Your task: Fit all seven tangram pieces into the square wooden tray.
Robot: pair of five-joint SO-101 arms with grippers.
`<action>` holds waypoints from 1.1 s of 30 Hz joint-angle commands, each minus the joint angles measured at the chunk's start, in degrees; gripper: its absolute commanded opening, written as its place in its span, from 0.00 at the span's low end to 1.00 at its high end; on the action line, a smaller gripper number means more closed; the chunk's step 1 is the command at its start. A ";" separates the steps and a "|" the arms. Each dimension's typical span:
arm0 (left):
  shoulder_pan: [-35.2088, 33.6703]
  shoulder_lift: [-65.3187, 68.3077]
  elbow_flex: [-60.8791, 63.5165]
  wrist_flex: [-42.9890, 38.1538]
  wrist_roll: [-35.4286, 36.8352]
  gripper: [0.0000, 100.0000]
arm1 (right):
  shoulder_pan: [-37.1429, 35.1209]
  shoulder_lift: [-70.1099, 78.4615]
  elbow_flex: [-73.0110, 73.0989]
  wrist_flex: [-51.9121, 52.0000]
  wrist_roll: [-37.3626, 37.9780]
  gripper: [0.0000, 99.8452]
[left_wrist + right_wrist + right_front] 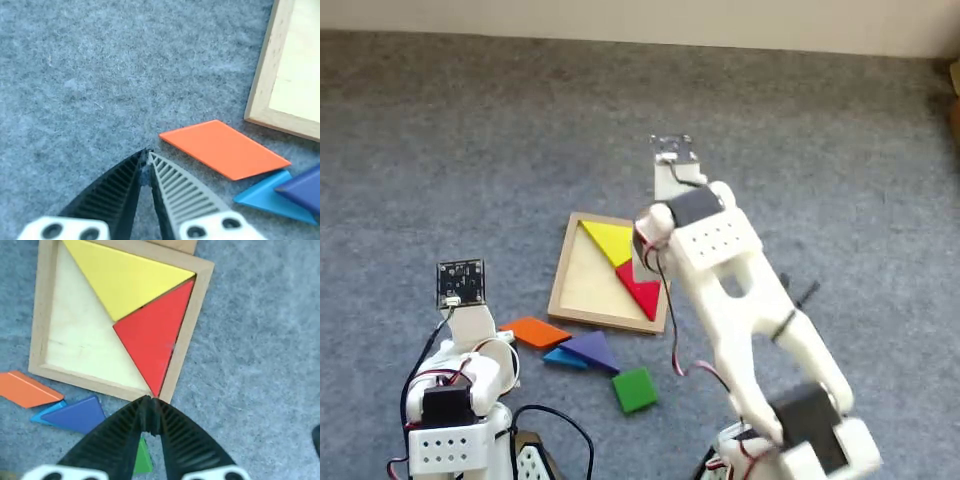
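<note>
The tray (188, 315) lies just past the right fingers (115, 435), two big triangles (127, 277) touching inside it, while the parallelogram (222, 150) lies just beside the left fingers (180, 185), small triangles (265, 200) beyond.

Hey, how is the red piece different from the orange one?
The red piece is a triangle; the orange piece is a parallelogram. The red piece sits in the wooden tray, touching the yellow piece; the orange piece lies outside the tray on the grey carpet. Both are single-colour tangram pieces.

White arms (715, 240) carry black motors (695, 205) and ribbed black-and-grey fingers (185, 195).
</note>
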 commanded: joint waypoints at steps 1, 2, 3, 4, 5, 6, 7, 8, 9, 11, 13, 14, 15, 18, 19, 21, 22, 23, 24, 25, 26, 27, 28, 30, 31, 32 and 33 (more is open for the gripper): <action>0.57 -3.03 1.10 0.26 -0.53 0.01 | -1.19 -7.96 3.21 -0.40 0.53 0.01; 0.57 -3.03 1.10 0.26 -0.53 0.01 | -2.15 -9.36 4.79 -0.31 0.53 0.01; 0.57 -3.03 1.10 0.26 -0.53 0.01 | -3.47 -10.59 6.73 -0.31 0.53 0.01; 0.57 -3.03 1.10 0.26 -0.53 0.01 | -4.88 -11.82 8.40 -0.40 0.44 0.01; 0.57 -3.03 1.10 0.26 -0.53 0.01 | -6.29 -13.05 10.07 -0.84 0.44 0.01; 0.57 -3.03 1.10 0.26 -0.53 0.01 | -7.87 -14.55 11.65 -0.92 0.44 0.01; 0.57 -3.03 1.10 0.26 -0.53 0.01 | -9.63 -16.13 13.23 -1.27 0.44 0.01; 0.57 -3.03 1.10 0.26 -0.53 0.01 | -11.03 -17.45 15.16 -2.42 0.44 0.01; 0.57 -3.03 1.10 0.26 -0.53 0.01 | -12.26 -18.77 17.54 -3.65 0.44 0.01; 0.57 -3.03 1.10 0.26 -0.53 0.01 | -14.11 -20.53 21.85 -6.99 0.44 0.01; 0.57 -3.03 1.10 0.26 -0.53 0.01 | -14.81 -20.88 25.27 -10.33 0.44 0.03; 0.57 -3.03 1.10 0.26 -0.53 0.01 | -14.90 -20.53 26.59 -11.30 0.44 0.05; 0.57 -3.03 1.10 0.26 -0.53 0.01 | -15.08 -20.00 27.65 -12.00 0.44 0.08; 0.57 -3.03 1.10 0.26 -0.53 0.01 | -17.45 -17.27 29.58 -13.05 0.09 0.20; 0.57 -3.03 1.10 0.26 -0.53 0.01 | -18.59 -16.13 29.85 -13.05 0.00 0.23; 0.57 -3.03 1.10 0.26 -0.53 0.01 | -21.41 -13.76 29.93 -13.05 -0.09 0.28; 0.57 -3.03 1.10 0.26 -0.53 0.01 | -22.64 -12.62 29.93 -13.32 -0.09 0.29; 0.57 -3.03 1.10 0.26 -0.53 0.01 | -23.87 -11.38 29.93 -14.46 -0.35 0.30; 0.57 -3.03 1.10 0.26 -0.53 0.01 | -25.01 -10.24 29.93 -15.96 -1.41 0.30; 0.57 -3.03 1.10 0.26 -0.53 0.01 | -26.07 -9.10 29.93 -17.45 -2.73 0.30; 0.57 -3.03 1.10 0.26 -0.53 0.01 | -27.03 -7.69 29.93 -18.68 -3.87 0.30; 0.57 -3.03 1.10 0.26 -0.53 0.01 | -27.82 -6.37 29.93 -19.47 -4.57 0.30; 0.57 -3.03 1.10 0.26 -0.53 0.01 | -28.53 -4.97 29.93 -19.82 -4.66 0.30; 0.57 -3.03 1.10 0.26 -0.53 0.01 | -29.58 -1.98 29.93 -19.91 -4.48 0.30; 0.57 -3.03 1.10 0.26 -0.53 0.01 | -29.93 -0.66 29.85 -19.91 -4.48 0.30; 0.57 -3.03 1.10 0.26 -0.53 0.01 | -30.11 0.75 29.76 -19.91 -4.48 0.30; 0.57 -3.03 1.10 0.26 -0.53 0.01 | -30.29 1.80 29.67 -19.91 -4.48 0.30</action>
